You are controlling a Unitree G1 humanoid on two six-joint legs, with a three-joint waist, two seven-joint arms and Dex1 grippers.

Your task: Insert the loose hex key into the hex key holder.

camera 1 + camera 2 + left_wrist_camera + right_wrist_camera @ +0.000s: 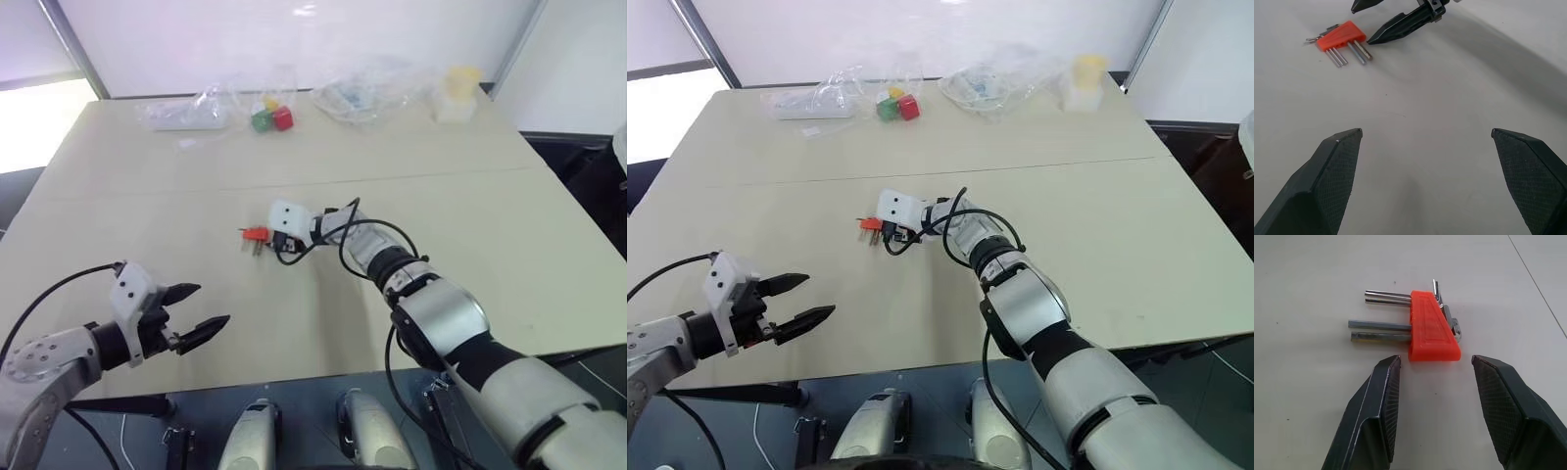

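Observation:
The hex key holder is a small orange block lying flat on the pale table, with four metal keys sticking out of one side and short bent ends at the other. My right gripper is open, its fingertips just short of the holder's near end and nothing between them. In the head views it sits right beside the holder. My left gripper is open and empty above the table's front left part, pointing toward the holder. The loose hex key is hidden or out of view.
Along the far edge lie crumpled clear plastic bags, red, green and yellow cubes, a white item in a bag and a pale yellow container. The table's front edge runs close below both arms.

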